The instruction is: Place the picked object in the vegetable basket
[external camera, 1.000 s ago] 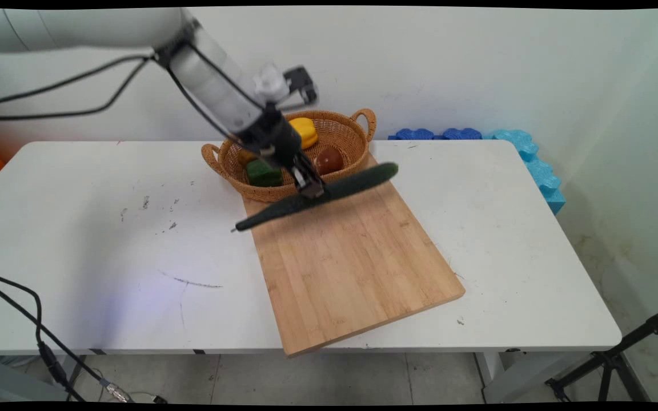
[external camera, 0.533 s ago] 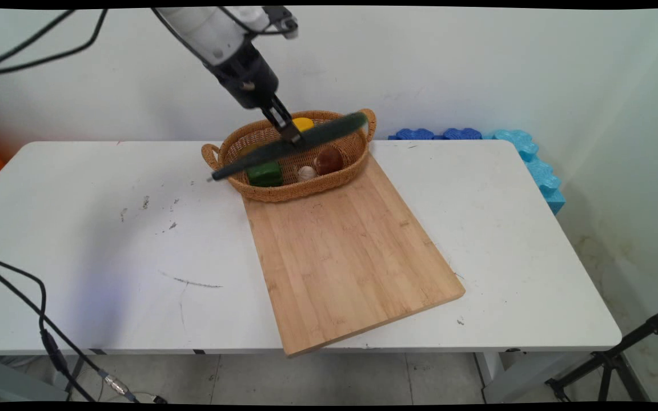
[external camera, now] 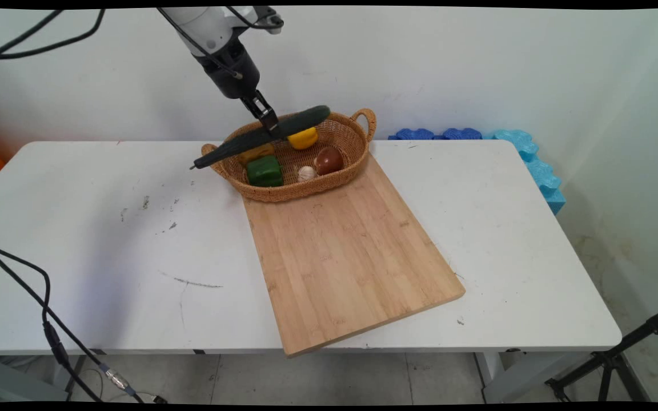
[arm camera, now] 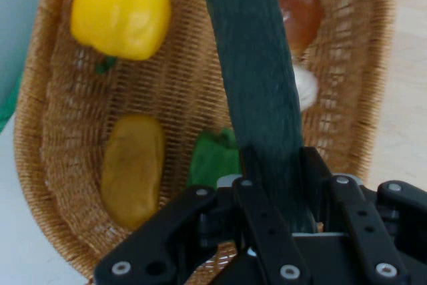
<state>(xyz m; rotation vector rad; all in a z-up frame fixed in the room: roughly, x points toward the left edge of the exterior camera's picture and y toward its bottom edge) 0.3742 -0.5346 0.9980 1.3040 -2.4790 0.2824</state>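
My gripper (external camera: pixel 270 127) is shut on a long dark green cucumber (external camera: pixel 300 119), which hangs tilted in the air over the wicker basket (external camera: pixel 345 171). In the hand view the cucumber (arm camera: pixel 253 65) runs up between my fingers (arm camera: pixel 257 198) above the basket (arm camera: pixel 47 165). Inside the basket lie a yellow pepper (external camera: pixel 305 137), a green pepper (external camera: pixel 264 171), a brown onion (external camera: pixel 329 160), a small white garlic bulb (external camera: pixel 306 172) and a yellowish potato (arm camera: pixel 133 168).
A bamboo cutting board (external camera: pixel 346 251) lies on the white table (external camera: pixel 106 240) in front of the basket, slanting toward the near edge. Blue foam pieces (external camera: pixel 512 148) sit behind the table's far right corner. Black cables (external camera: pixel 43 319) hang at the near left.
The gripper has risen a little from above the cutting board and carried the cucumber back and leftward, so it now hangs over the basket.
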